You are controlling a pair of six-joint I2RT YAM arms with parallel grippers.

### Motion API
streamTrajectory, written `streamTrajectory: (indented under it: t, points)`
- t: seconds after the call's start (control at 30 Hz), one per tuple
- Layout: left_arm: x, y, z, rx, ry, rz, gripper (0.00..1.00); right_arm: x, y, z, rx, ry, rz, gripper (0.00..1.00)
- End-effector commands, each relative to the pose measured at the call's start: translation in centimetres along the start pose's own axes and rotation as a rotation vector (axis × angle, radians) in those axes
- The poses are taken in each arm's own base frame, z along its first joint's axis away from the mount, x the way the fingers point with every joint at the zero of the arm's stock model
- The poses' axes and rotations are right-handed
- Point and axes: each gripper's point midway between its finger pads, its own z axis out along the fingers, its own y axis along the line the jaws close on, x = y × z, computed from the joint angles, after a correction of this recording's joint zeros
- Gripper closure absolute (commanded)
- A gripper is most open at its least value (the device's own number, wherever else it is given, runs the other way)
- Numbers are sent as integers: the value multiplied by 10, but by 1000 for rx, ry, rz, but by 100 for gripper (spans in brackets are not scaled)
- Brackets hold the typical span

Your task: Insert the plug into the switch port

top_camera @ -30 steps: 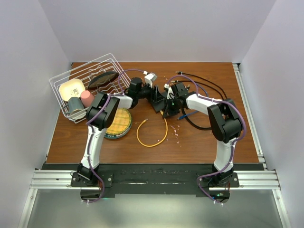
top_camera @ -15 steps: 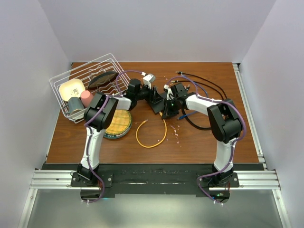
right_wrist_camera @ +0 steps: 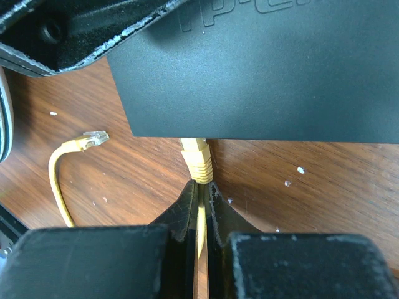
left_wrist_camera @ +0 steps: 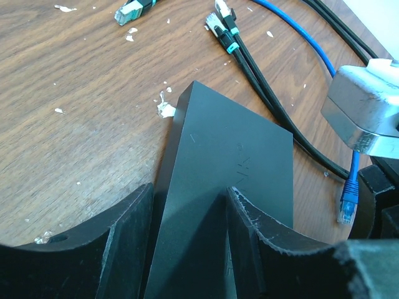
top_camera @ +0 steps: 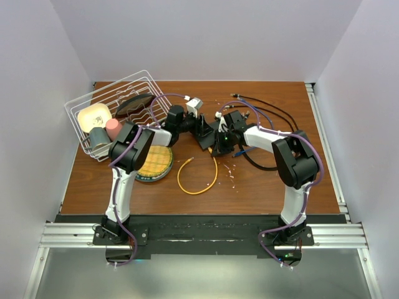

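**Plug at the box edge, port out of sight**

The switch port itself is hiding from every camera. In the right wrist view the yellow plug is pointing up at the lower edge of the black switch box, and its tip is disappearing beneath that edge. Whether it is seating in a socket cannot be told. The right gripper is pinching the yellow cable with its jaws all but touching, right behind the plug. The cable's free end is lying on the wooden table to the left.

From above, the two grippers and the box are merging into one dark cluster at mid-table, so the plug is not showing there. The left wrist view is cutting the box off at the bottom. It is showing only two corners, the flat top and one side, with no ports. The left gripper is standing about half open, its fingers pressing both sides of the box and holding it. Black cables and a blue cable are lying just beyond it.

Compared with a second ago, the right gripper is sitting slightly farther left, and the yellow loop on the table is lying a little left too.
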Motion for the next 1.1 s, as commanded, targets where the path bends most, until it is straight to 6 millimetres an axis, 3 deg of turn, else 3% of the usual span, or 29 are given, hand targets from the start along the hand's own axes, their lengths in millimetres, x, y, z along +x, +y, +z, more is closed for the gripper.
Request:
streamTrajectory:
  t: [0.0, 0.3, 0.5, 0.67, 0.93, 1.07]
  points:
    - [62, -116, -8, 361, 256, -103, 55, -151, 35, -38, -58, -534, -196, 100]
    - [79, -129, -9, 401, 314, -113, 55, -164, 38, -46, -51, -587, -238, 100]
    - [86, -138, -11, 424, 339, -129, 56, -185, 42, -56, -35, -666, -220, 100]
    - [92, -140, -14, 427, 350, -162, 57, -200, 47, -72, -50, -773, -187, 100]
    - [97, -139, -18, 403, 364, -176, 60, -216, 55, -121, -34, -948, -170, 100]
    - [104, -144, -18, 412, 379, -182, 61, -222, 63, -124, -61, -950, -181, 100]
